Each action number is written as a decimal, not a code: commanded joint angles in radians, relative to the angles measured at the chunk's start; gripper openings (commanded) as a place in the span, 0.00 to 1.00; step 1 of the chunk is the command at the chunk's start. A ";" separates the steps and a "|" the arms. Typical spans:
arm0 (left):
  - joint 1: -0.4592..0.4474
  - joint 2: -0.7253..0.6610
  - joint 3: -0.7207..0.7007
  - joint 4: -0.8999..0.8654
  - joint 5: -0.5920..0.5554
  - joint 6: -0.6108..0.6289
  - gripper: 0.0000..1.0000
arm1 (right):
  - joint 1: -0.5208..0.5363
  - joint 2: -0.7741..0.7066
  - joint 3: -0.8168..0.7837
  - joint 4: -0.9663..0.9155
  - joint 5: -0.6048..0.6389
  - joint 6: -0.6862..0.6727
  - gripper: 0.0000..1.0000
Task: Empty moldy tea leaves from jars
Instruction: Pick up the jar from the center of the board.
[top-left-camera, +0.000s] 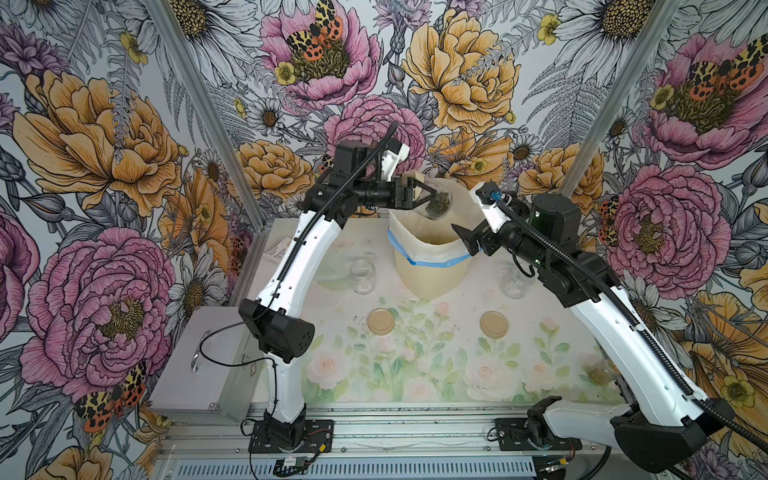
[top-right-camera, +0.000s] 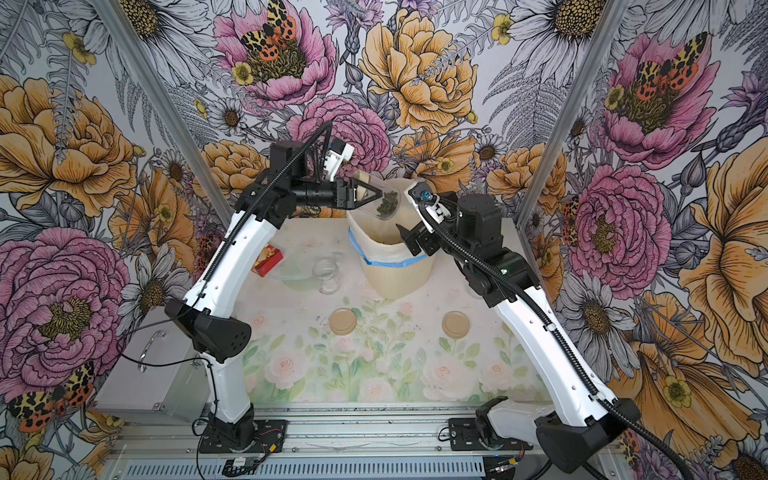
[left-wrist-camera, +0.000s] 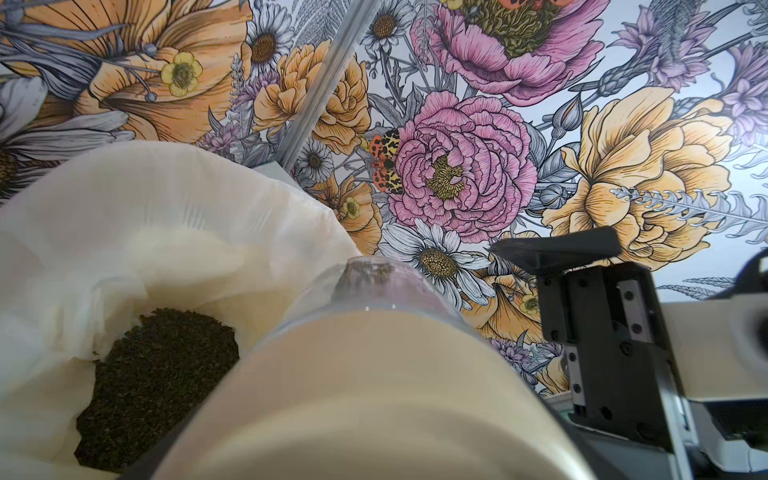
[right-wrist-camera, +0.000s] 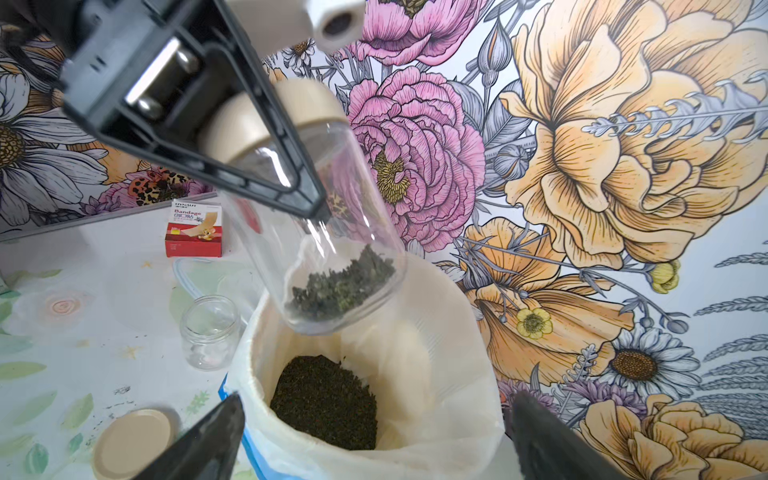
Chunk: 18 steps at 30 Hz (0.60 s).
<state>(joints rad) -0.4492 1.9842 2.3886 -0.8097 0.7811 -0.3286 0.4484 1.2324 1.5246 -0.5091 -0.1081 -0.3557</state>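
Left hand (top-left-camera: 430, 195) was clamped round a glass jar (right-wrist-camera: 332, 249), holding it tilted above the bin (top-left-camera: 428, 278) with its base lowest, over the bin's mouth. The tan lid (right-wrist-camera: 266, 120) was on, up at the hand's end, so the tea leaves (right-wrist-camera: 345, 286) sat heaped in the jar's base and none fell. Right hand (top-left-camera: 467, 241) hung at the bin's rim on the side away from the left arm, fingers spread wide and holding nothing. Down inside the bin lay a dark heap (right-wrist-camera: 324, 403) of leaves. On the counter (top-left-camera: 415, 374) one empty jar (top-left-camera: 363, 276) stood on the left arm's side of the bin and a second empty jar (top-left-camera: 514, 280) on the right arm's side. Two loose lids (top-left-camera: 380, 322) lay in front of the bin.

To my eye this was the last jar but one, held over the bin but not yet opened. The next move, I'd judge, called for the free hand to take the lid while the other kept the glass firm. Then the jar would need tipping mouth-down well inside the rim, so no crumbs scattered.
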 joint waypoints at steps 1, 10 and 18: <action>-0.020 -0.006 0.086 0.118 0.054 -0.056 0.57 | 0.012 -0.037 -0.025 0.078 0.026 -0.067 1.00; -0.051 0.042 0.124 0.170 0.077 -0.134 0.57 | 0.018 -0.021 -0.036 0.079 0.088 -0.212 1.00; -0.063 0.057 0.122 0.170 0.065 -0.155 0.56 | 0.015 0.042 0.009 0.087 0.045 -0.313 1.00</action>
<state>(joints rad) -0.5068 2.0491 2.4760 -0.7181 0.8204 -0.4625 0.4599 1.2541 1.4895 -0.4507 -0.0391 -0.6197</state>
